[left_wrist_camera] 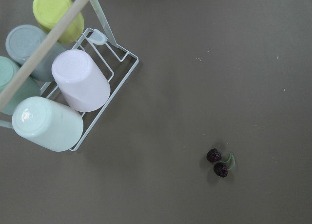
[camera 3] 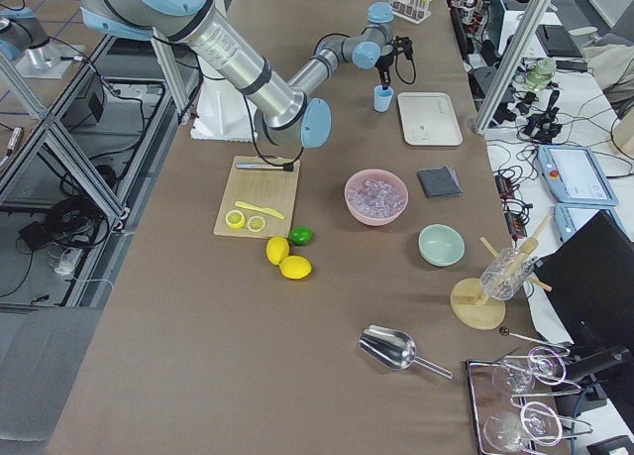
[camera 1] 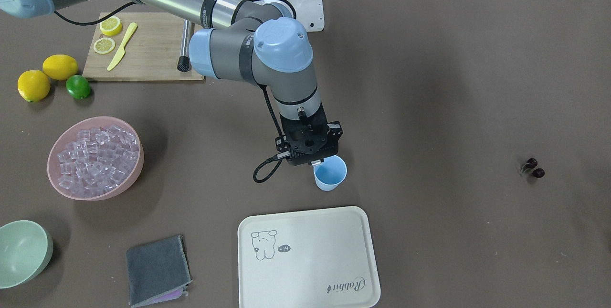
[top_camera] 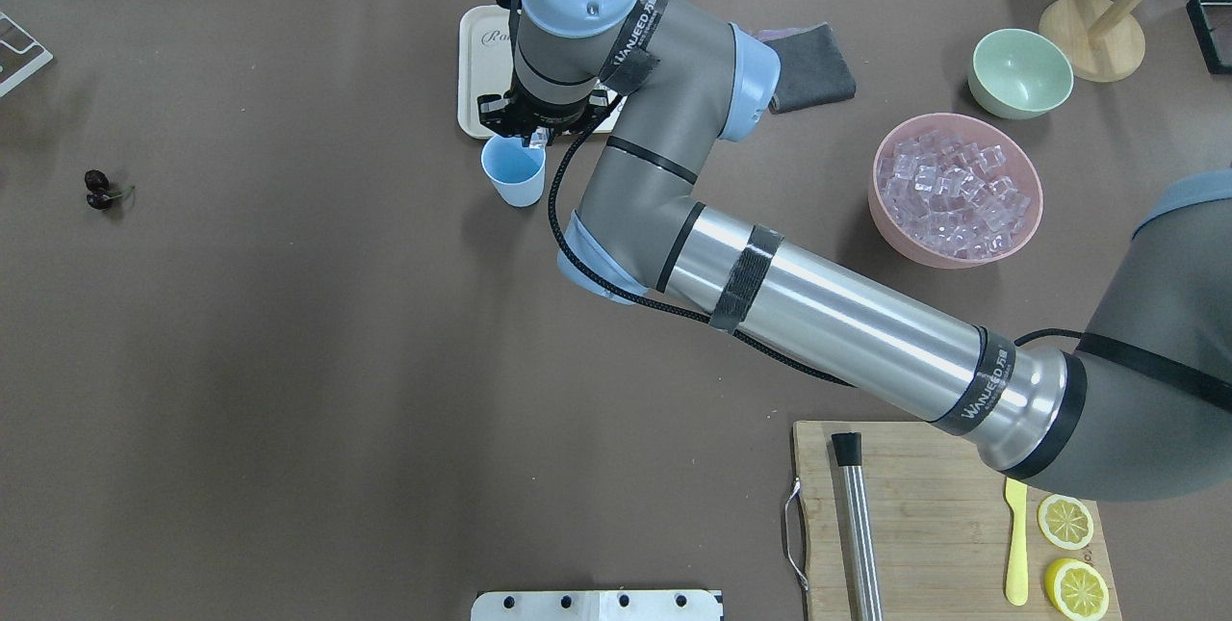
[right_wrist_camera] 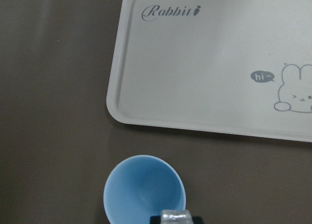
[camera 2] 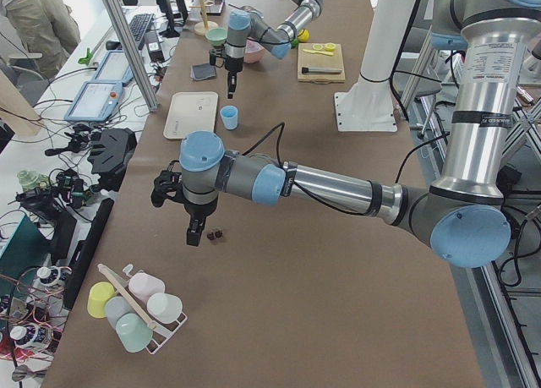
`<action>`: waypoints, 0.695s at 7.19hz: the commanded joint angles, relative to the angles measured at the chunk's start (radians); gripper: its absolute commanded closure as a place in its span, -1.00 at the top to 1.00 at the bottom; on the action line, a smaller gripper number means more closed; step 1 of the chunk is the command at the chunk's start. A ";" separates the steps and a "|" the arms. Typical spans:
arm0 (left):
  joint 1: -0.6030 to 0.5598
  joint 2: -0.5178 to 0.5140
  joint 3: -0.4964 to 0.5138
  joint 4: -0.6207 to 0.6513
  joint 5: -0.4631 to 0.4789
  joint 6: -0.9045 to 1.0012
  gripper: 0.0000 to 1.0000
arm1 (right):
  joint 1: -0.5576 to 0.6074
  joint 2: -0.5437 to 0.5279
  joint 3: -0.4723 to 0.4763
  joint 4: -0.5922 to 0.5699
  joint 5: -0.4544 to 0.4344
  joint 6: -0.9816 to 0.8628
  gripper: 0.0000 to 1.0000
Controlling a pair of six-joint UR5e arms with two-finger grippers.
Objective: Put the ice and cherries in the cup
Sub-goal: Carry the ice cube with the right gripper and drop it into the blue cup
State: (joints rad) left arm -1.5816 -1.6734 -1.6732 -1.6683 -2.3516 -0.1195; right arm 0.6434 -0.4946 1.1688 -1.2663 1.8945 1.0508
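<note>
Pinching a small clear glassy ice cube [right_wrist_camera: 175, 215], the right end effector [camera 1: 316, 160] hangs over the rim of the empty light blue plastic cup [camera 1: 330, 177], so the ice drop, seemingly in hand, needs centring then release; the left end effector [camera 2: 196, 236], its opening impossible to tell, hovers above the dark red cherries [left_wrist_camera: 218, 163].

The right arm [top_camera: 847, 332] reaches forward with its elbow bent and its wrist turned down. The right hand [camera 1: 316, 161] points straight down, its fingers pinched on a cube of ice [right_wrist_camera: 175, 215]. The left arm [camera 2: 338, 189] extends low, and the left hand [camera 2: 195, 234] hangs vertical; its grip cannot be made out.
</note>
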 commanded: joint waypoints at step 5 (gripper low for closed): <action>0.003 -0.002 0.019 -0.007 0.000 0.001 0.96 | -0.031 0.028 -0.101 0.156 -0.057 0.107 -0.36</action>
State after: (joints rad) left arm -1.5785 -1.6746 -1.6587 -1.6751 -2.3521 -0.1181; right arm 0.6129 -0.4672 1.0734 -1.1291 1.8401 1.1221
